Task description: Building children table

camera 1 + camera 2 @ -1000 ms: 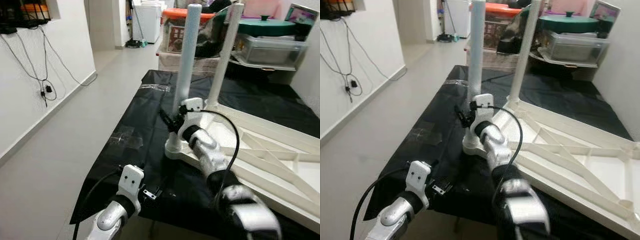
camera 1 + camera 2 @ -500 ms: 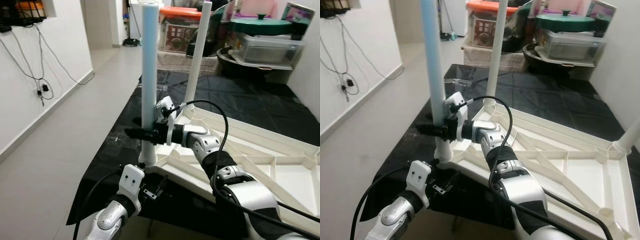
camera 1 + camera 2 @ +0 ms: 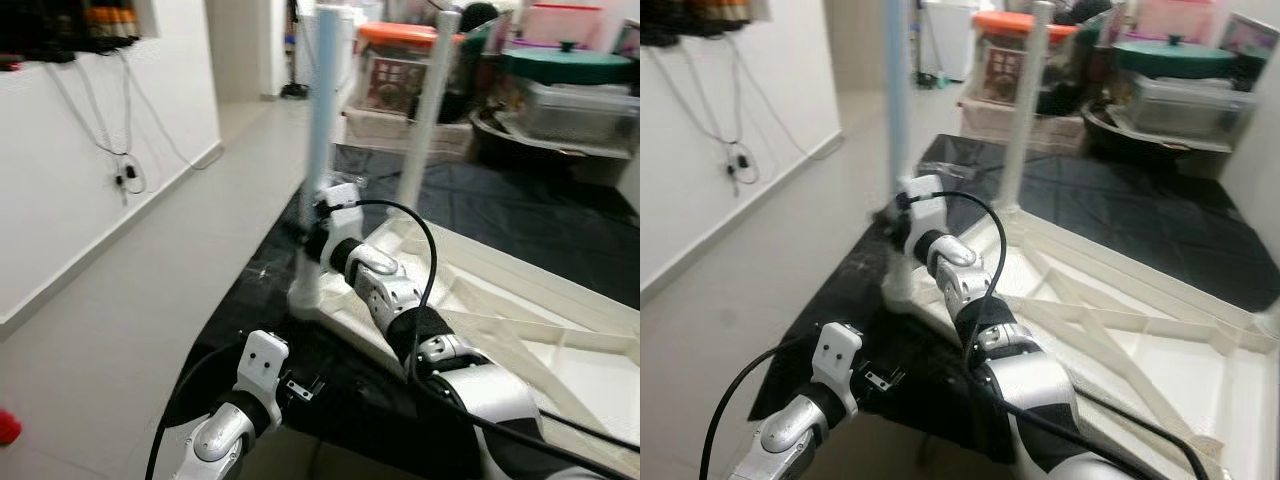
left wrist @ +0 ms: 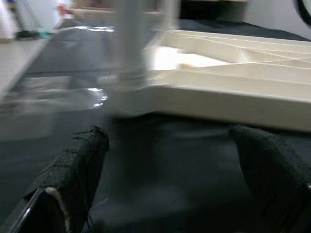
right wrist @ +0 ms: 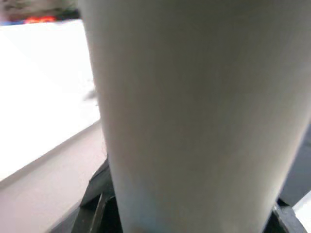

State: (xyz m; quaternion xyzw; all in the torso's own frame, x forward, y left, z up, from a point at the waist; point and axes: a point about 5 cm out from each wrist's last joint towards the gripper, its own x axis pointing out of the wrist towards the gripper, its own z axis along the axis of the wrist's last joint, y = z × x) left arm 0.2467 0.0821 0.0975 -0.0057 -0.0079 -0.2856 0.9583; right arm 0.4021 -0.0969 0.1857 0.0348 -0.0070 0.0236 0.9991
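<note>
1. The counter (image 3: 520, 200) is draped in a black sheet that reaches its near edge and side.
2. A white plastic children's table top (image 3: 1160, 350) lies upside down on it, ribbed underside facing up.
3. Two pale legs stand upright from its corners: one (image 3: 322, 120) at the near corner by the counter's edge, another (image 3: 425, 110) farther back.
4. A patch of clear tape (image 4: 58, 97) glints on the black sheet beside the near corner.

Open floor (image 3: 130, 300) off to the left, plenty of room there. Near table leg (image 3: 318, 160) blocked by the right gripper (image 3: 312, 232) clamped round it. Gap between it and the second leg (image 3: 420, 130). Bins (image 3: 560, 95) crowding the far side.
</note>
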